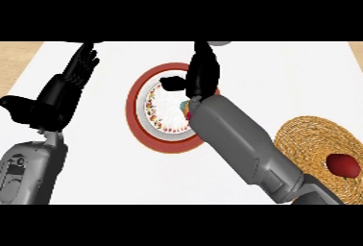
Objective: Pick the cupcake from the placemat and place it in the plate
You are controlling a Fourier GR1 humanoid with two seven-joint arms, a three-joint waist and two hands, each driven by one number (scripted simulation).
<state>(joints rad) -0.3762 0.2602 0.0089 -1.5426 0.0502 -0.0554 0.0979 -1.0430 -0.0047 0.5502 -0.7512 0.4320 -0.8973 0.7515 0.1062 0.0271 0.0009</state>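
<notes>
A plate (139, 115) with a red rim and a white, patterned middle lies at the counter's centre. My right hand (203, 77) hovers over its right half with fingers stretched away from me and the thumb out to the left, open. A small multicoloured piece, apparently the cupcake (188, 108), peeks out on the plate just left of my right wrist; the forearm hides most of it. The woven straw placemat (305, 139) lies at the right. My left hand (60, 96) rests open at the left, fingers up.
A dark red round object (343, 165) sits on the placemat near the right edge. The counter top (106, 173) is white, with wooden strips showing at the far corners. A small grey shape (221, 43) shows at the top edge.
</notes>
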